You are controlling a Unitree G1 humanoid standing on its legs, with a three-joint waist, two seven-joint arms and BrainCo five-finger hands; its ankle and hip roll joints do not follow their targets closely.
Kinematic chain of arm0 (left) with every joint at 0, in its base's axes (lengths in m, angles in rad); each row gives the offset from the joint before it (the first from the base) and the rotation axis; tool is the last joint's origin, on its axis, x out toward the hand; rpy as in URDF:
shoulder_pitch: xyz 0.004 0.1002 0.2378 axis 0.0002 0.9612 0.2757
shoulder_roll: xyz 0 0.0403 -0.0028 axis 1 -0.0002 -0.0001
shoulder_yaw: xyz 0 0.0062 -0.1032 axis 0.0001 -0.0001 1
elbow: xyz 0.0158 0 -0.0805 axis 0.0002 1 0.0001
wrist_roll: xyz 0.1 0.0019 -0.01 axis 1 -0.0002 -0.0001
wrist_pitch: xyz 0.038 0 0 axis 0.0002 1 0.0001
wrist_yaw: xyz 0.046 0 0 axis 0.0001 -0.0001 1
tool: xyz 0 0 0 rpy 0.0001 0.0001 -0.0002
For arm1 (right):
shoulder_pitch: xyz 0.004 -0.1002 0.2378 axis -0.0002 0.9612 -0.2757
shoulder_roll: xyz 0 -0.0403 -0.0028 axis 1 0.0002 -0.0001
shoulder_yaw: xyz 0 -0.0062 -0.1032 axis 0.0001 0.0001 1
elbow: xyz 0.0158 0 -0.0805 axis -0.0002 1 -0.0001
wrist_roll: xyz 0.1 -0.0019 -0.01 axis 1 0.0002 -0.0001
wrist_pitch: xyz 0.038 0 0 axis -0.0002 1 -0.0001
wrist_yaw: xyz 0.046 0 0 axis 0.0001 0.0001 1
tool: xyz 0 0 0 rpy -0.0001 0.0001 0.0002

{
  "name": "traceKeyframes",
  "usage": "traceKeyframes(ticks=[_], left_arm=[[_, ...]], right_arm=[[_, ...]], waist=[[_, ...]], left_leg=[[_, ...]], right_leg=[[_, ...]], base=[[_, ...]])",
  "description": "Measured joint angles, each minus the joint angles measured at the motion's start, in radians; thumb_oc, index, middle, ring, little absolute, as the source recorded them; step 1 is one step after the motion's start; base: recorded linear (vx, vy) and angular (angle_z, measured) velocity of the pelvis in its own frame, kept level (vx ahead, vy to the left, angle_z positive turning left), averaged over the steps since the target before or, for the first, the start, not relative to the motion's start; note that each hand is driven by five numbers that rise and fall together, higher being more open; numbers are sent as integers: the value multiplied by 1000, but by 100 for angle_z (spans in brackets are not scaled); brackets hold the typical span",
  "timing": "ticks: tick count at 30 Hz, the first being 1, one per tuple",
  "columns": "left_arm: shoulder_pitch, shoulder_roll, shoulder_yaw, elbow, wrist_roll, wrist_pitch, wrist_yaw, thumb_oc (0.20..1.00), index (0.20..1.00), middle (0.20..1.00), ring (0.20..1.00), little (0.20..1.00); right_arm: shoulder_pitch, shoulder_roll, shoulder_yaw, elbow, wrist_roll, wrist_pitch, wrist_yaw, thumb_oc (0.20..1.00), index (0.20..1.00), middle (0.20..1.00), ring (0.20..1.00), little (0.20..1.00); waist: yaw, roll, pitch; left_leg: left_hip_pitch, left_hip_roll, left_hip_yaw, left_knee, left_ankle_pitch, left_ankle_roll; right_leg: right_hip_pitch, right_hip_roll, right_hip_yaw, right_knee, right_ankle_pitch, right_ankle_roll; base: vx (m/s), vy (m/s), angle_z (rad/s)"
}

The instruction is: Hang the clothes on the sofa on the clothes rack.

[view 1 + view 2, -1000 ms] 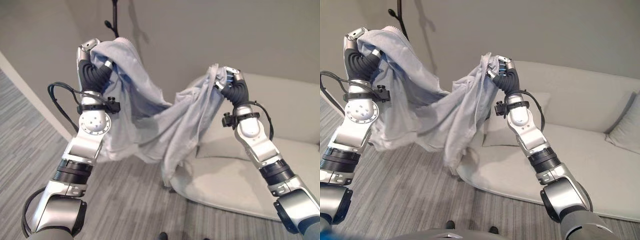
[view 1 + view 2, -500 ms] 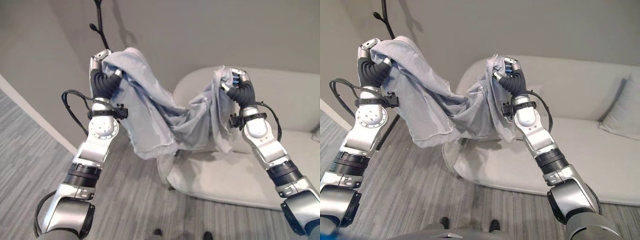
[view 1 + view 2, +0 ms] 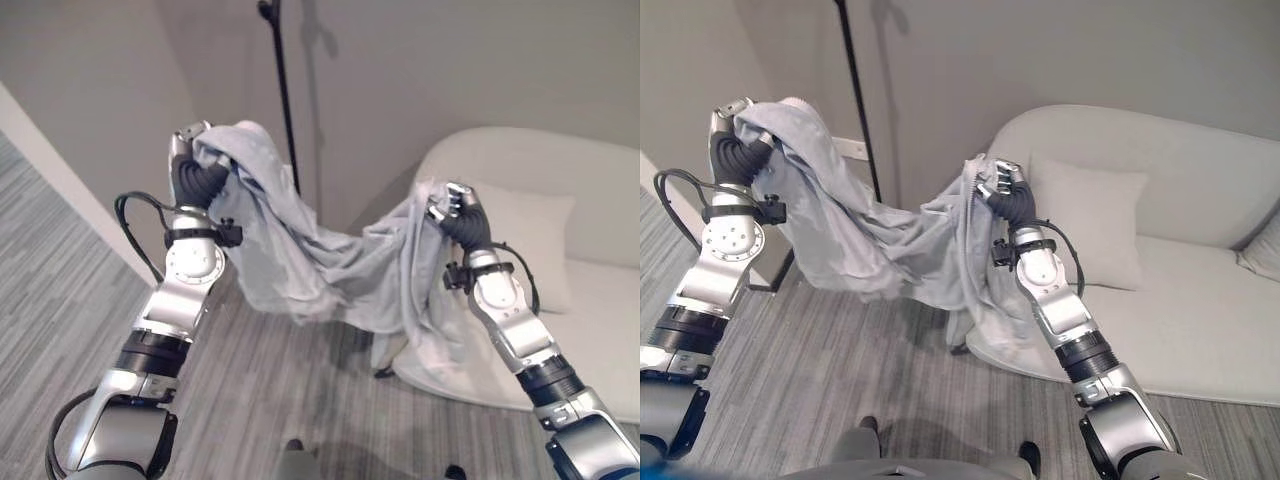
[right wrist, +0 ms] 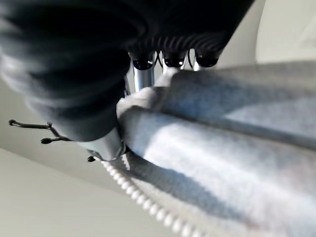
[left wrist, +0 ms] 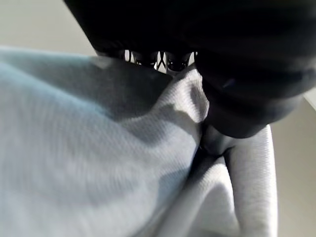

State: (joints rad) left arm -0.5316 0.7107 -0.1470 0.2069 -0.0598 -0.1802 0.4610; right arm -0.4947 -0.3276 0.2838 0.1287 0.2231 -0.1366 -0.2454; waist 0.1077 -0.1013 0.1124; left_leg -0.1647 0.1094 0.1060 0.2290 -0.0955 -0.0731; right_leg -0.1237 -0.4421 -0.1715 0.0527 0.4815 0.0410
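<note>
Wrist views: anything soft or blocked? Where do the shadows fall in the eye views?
Left wrist view: the left hand is a dark blur, the grey garment soft. Right wrist view: the right hand is blurred, the zipper teeth soft. Eye views: the clothes rack throws a faint shadow on the wall.

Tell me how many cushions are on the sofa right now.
2. One pale cushion leans against the backrest of the sofa, just beyond the right hand. A second cushion sits at the view's right edge. The hanging grey garment may hide others.
</note>
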Motion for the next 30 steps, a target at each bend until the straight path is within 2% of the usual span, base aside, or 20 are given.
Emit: traceKeyframes(ticks=[1,2,3,4,5,6,7,8,11,15,23,27,28,29,30], left_arm=[[-13,-10,-8,1,3,0,1,200,200,200,200,200],[-12,-24,-9,-3,5,-1,-2,200,200,200,200,200],[-12,-41,-8,-6,6,0,-6,200,200,200,200,200],[-9,-42,-8,-15,7,1,-8,200,200,200,200,200],[-9,-39,3,-29,8,6,-11,200,200,200,200,200],[4,-52,13,-39,9,12,-15,200,200,200,200,200],[16,-57,16,-44,13,17,-23,200,200,200,200,200],[34,-65,19,-54,18,17,-28,200,200,200,200,200],[68,-113,18,-84,36,17,-45,200,200,200,200,200],[76,-131,30,-88,35,18,-57,200,200,200,200,200],[97,-131,48,-141,35,18,-74,200,200,200,200,200],[98,-152,45,-140,33,18,-75,200,200,200,200,200],[98,-167,43,-138,32,18,-76,200,200,200,200,200],[97,-157,39,-132,30,17,-75,200,200,200,200,200],[95,-136,40,-129,28,16,-75,200,200,200,200,200]], right_arm=[[4,-9,-13,-1,-9,-2,4,200,200,200,200,200],[14,-22,-25,-4,-10,-3,0,200,200,200,200,200],[17,-42,-23,6,-10,-4,-6,200,200,200,200,200],[14,-58,-24,9,-12,-1,-6,200,200,200,200,200],[8,-68,-30,7,-18,-1,-6,200,200,200,200,200],[2,-81,-30,6,-20,-1,-5,200,200,200,200,200],[3,-88,-29,7,-23,-2,-5,200,200,200,200,200],[7,-93,-29,7,-27,-2,-5,200,200,200,200,200],[18,-127,-31,7,-27,-2,-6,200,200,200,200,200],[24,-136,-40,8,-27,-1,-6,200,200,200,200,200],[29,-140,-41,8,-26,0,10,200,200,200,200,200],[29,-148,-40,8,-26,0,12,200,200,200,200,200],[28,-160,-40,8,-26,0,12,200,200,200,200,200],[22,-161,-40,7,-26,0,11,200,200,200,200,200],[23,-155,-39,5,-26,0,11,200,200,200,200,200]], waist=[[-12,-1,2],[-7,10,9],[-20,11,7],[-14,13,7],[-11,13,8],[-13,18,11],[-15,18,10],[-15,13,7],[-30,39,-1],[-52,40,-3],[-63,48,-19],[-67,44,-16],[-67,45,-15],[-58,24,-3],[-61,12,3]], left_leg=[[-9,-21,-11,6,4,24],[-3,-28,-34,-23,10,44],[10,-37,-42,-54,29,53],[20,-48,-42,-74,38,66],[46,-61,-52,-133,65,78],[117,-65,-54,-247,129,83],[145,-79,-51,-277,138,81],[166,-96,-44,-297,143,80],[187,-116,-40,-322,150,81],[210,-108,-45,-322,146,73],[217,-88,-69,-317,154,49],[144,-89,-95,-206,140,28],[118,-92,-93,-164,141,25],[48,-93,-85,-61,132,12],[34,-40,-98,-40,114,-7]], right_leg=[[-5,21,52,29,2,5],[-5,16,98,82,-90,58],[7,47,128,125,-219,107],[15,83,122,123,-275,150],[41,155,121,104,-352,152],[85,297,97,29,-462,136],[111,348,99,-45,-464,129],[135,356,87,-94,-447,64],[159,356,97,-129,-432,65],[194,358,91,-156,-430,65],[216,380,73,-151,-440,57],[211,376,45,-151,-447,50],[209,363,38,-151,-446,40],[200,335,44,-151,-437,0],[200,325,47,-156,-440,4]], base=[[-11,286,29],[8,248,56],[39,349,40],[55,394,32],[82,406,15],[67,302,14],[63,193,1],[56,108,-13],[72,87,-7],[79,-19,4],[46,-85,8],[-25,41,23],[33,100,13],[131,242,-4],[161,314,-18]])
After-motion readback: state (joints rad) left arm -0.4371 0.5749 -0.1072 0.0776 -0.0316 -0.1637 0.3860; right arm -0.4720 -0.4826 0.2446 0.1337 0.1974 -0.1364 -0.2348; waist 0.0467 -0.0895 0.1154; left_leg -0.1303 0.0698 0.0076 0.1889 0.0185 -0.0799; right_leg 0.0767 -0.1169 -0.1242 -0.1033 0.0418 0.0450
